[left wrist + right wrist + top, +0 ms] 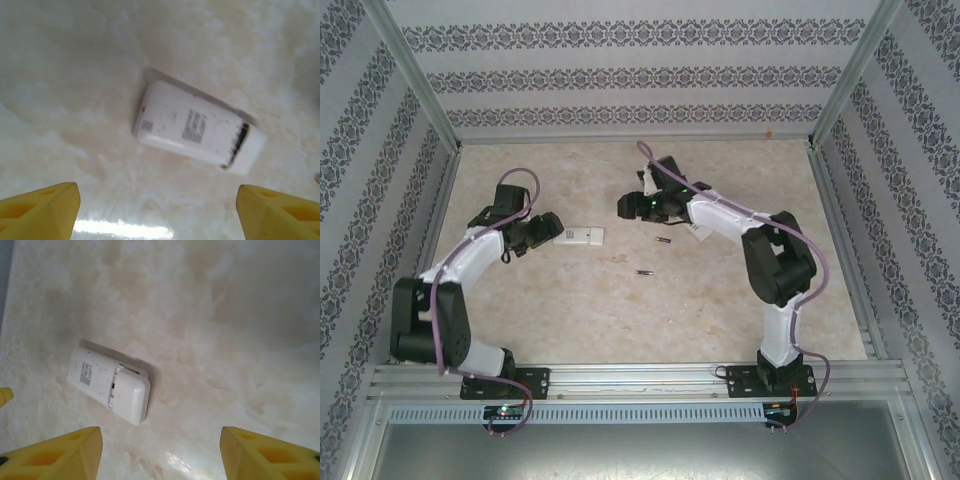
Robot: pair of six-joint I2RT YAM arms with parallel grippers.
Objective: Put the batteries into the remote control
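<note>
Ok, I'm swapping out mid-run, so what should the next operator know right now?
Left gripper: open, empty, aimed at the remote.
Right gripper: open, empty, also facing the remote.
One battery and a second battery lie loose on the table, right of the remote.
Done: nothing visibly loaded; the cover appears on.
Left: open the compartment, pick up and insert batteries.

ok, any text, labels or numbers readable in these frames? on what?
Nothing can be quoted.
remote, left wrist view: dark print block mid-back, too blurred to read.
Same remote, grey patch near one end: blurred, unreadable.
Right wrist view: same print block, too small to read.
batteries on the table: too small to show any marking.
</note>
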